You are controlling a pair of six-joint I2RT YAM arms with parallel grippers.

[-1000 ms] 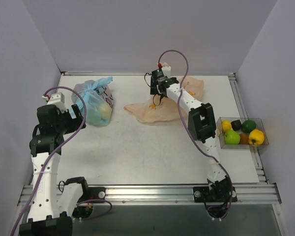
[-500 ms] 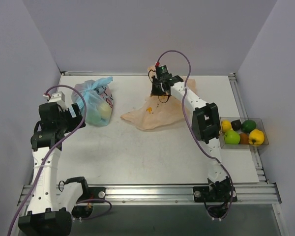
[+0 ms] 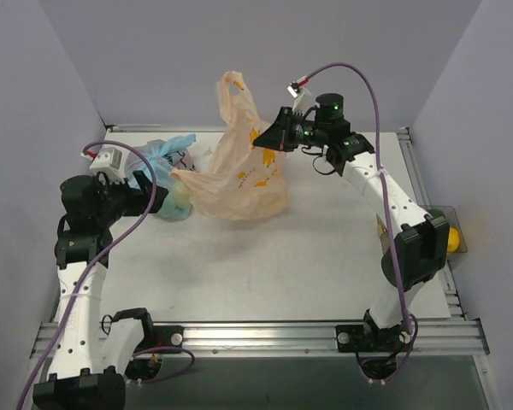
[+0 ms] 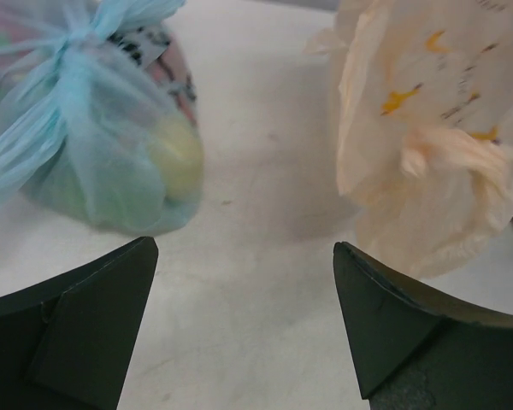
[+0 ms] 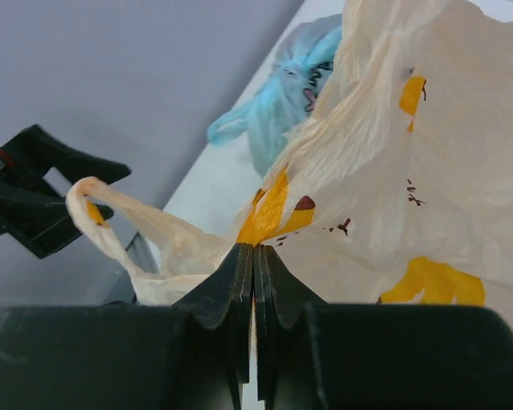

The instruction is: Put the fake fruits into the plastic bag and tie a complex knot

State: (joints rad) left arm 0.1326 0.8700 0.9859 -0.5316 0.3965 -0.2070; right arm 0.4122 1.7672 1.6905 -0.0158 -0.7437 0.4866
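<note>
right pincer is clamped tight on a fold of the thin peach-orange plastic bag with darker orange prints. in the right wrist view its jaws press together with film between them. the bag hangs from that pinch above the white worktop, long axis roughly up-down with a lean toward the back wall. one loop handle stands free above the pinch and the lower belly sags out to the left. cannot tell if the bottom touches the worktop.

left pincer is spread apart, holding nothing, raised well above the worktop. key relation: from the left pincer the bag lies ahead and to its right, and the clear bag with light-blue tied handles lies ahead and to its left, so its gap points between the two. the left arm is the free one and is near the bag's lower left corner, but apart from it.

likely step is opening the mouth. for that the left pincer needs to swing right and catch the opposite wall or handle, not the blue-handled bag.

the fake fruits sit well apart at the right worktop edge, mostly hidden behind the right arm; only a yellow plastic fruit shows. none in the peach bag as far as i can see.
</note>
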